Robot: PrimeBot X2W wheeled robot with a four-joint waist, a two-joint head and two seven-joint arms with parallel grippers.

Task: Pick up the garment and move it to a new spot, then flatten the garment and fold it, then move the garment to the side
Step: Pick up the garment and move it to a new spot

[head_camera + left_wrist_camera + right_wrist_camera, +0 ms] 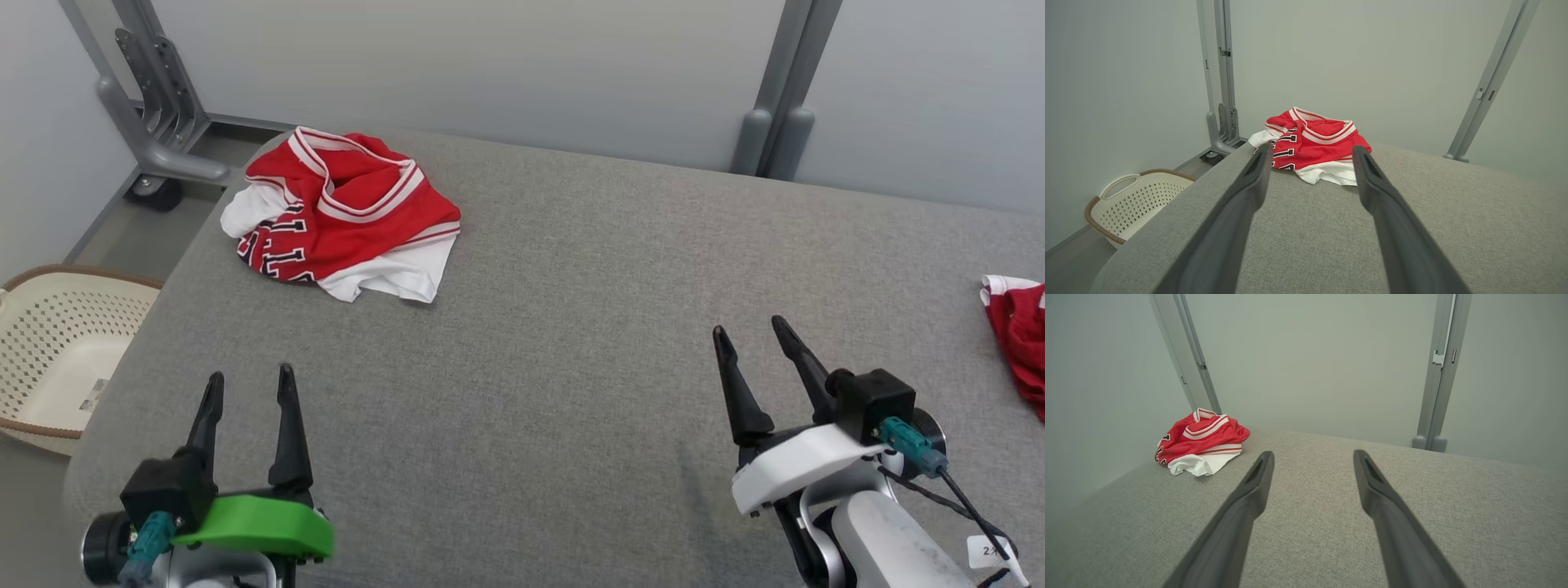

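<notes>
The red-and-white garment [343, 216] lies crumpled at the far left corner of the grey table [571, 327]. Nearer on that table, the left gripper [249, 388] and right gripper [747, 331] hover with fingers apart, holding nothing.

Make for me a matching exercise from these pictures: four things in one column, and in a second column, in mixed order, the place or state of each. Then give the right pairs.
Column one
1. red and white garment
2. pale basket
3. left pincer
4. second red garment

Column two
A. beside the grey surface, lower than its left edge
B. cut off by the right edge of the head view
C. crumpled near the far left corner of the surface
D. open, holding nothing, at the lower left of the head view

Pairs: 1-C, 2-A, 3-D, 4-B
</notes>
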